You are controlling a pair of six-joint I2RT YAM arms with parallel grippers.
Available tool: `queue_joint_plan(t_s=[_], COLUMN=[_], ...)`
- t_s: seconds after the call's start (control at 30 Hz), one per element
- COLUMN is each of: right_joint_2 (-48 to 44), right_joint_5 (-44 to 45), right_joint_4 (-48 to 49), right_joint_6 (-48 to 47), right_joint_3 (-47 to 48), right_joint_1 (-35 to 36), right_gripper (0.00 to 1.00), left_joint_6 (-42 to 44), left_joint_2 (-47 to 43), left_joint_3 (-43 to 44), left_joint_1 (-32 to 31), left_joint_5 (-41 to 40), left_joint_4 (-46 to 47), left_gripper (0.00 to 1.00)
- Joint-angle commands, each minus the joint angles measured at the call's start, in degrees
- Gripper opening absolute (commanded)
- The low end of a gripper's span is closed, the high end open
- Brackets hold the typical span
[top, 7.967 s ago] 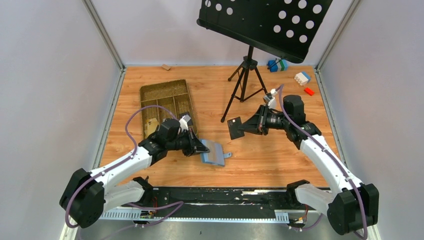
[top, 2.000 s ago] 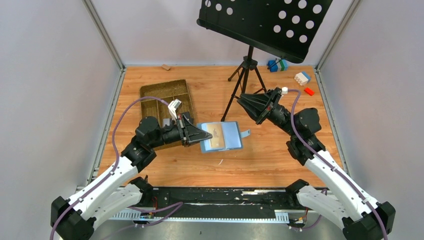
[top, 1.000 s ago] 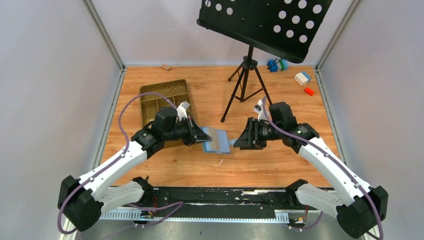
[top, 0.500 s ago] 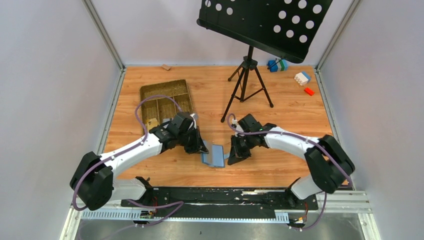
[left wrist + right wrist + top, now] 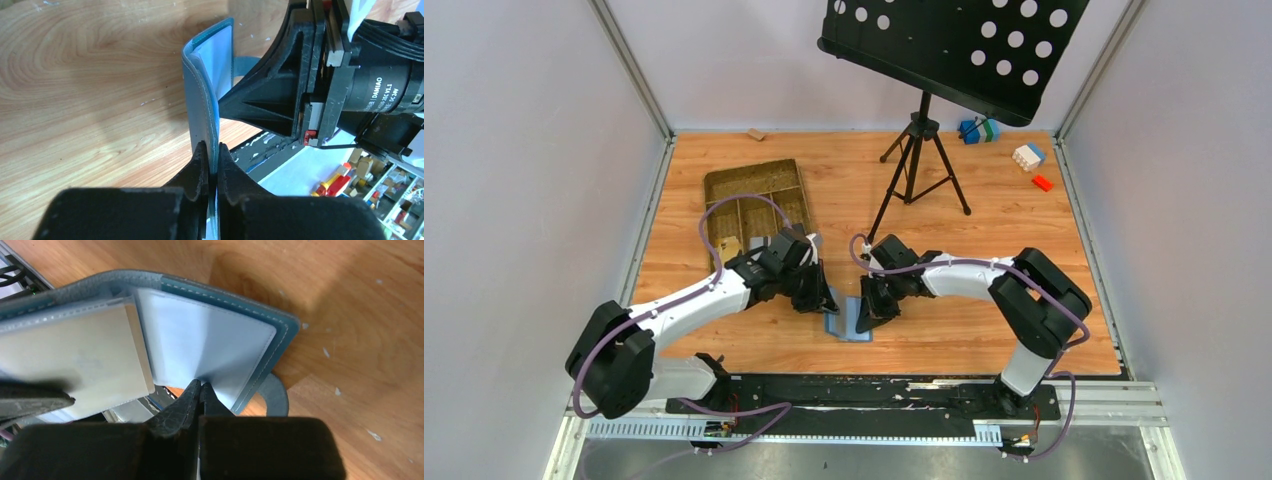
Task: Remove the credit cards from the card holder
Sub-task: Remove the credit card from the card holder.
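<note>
left arm (image 5: 684, 305): we reach out from the base at 7 o'clock. The forearm lies low over the tabletop (image 5: 984, 230) and points toward 2 o'clock, the hand at the holder (image 5: 849, 318).
left end effector (image 5: 210, 150): clamped on the holder's blue outer edge, one finger on each face.
holder place: 6 o'clock on the tabletop, near the front edge, between our two end effectors. It is open in a V with one side lifted off the wood.
holder handling: we judge it light, soft and floppy. It bows where it is pinched, so it needs a grip on each side to stay open.
card (image 5: 75, 355): one pale grey card sits tucked inside the holder, at 9 o'clock in the right wrist view. We judge it thin, stiff and slick, best taken by its bare edge. We cannot see the black one.
right end effector (image 5: 200, 387): fingers together on the lower edge of the holder's pale blue inside, not on the card.
right arm (image 5: 964, 268): elbow out at 3 o'clock, forearm folded back toward 9 o'clock, wrist low.
</note>
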Motion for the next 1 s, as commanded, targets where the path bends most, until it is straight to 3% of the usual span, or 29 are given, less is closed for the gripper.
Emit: queue_joint_plan(t_s=[0.0,0.3,0.67,0.97], right_joint_2=[2.47,3.1,3.29,3.27], right_joint_5=[0.23,-1.07,-1.93,-2.07], right_joint_4=[4.09,6.69,8.0,8.09], right_joint_6=[2.18,3.71,4.52,4.71], right_joint_3=[1.62,-0.82,-1.05,-0.82], right_joint_1=[0.7,1.33,1.76,2.1], right_gripper=[0.0,0.0,0.0,0.0], left_joint_6=[1.1,-1.95,-3.42,-4.58], left_joint_2=[0.31,0.15,-0.11,0.2], left_joint_3=[-1.52,-5.12,-7.84,-8.35], left_joint_1=[-0.27,-0.34,-0.27,-0.27], left_joint_5=[4.81,10.28,12.5,13.81], left_joint_4=[4.94,15.19,19.66,22.22], left_gripper=[0.09,0.12,0.26,0.13])
